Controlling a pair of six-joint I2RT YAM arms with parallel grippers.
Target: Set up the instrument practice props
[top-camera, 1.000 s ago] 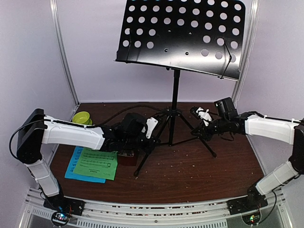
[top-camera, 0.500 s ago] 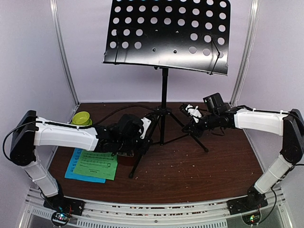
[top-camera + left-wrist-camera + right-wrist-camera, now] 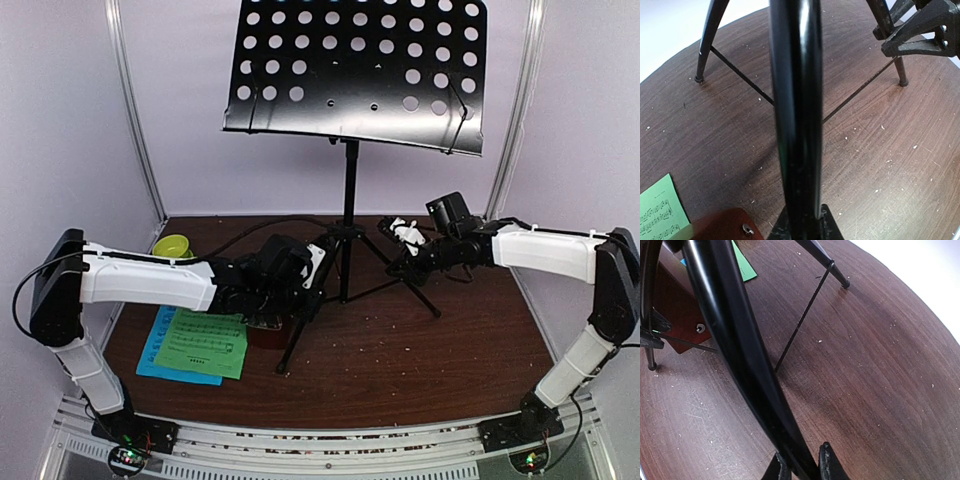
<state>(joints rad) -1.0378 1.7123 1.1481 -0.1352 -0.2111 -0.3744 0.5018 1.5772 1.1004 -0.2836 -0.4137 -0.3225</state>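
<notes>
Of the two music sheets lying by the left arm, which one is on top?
The green sheet. It lies over the blue sheet and shows its printed staves in full, while the blue one peeks out only along its left and near edges.

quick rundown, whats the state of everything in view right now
music stand: upright, desk empty
green sheet: flat on the table, on top of the blue sheet
blue sheet: flat, mostly covered
metronome: mostly hidden behind the left arm, state unclear
bowl: upright, at the far left
left gripper: shut on a music stand leg
right gripper: shut on another leg
</notes>
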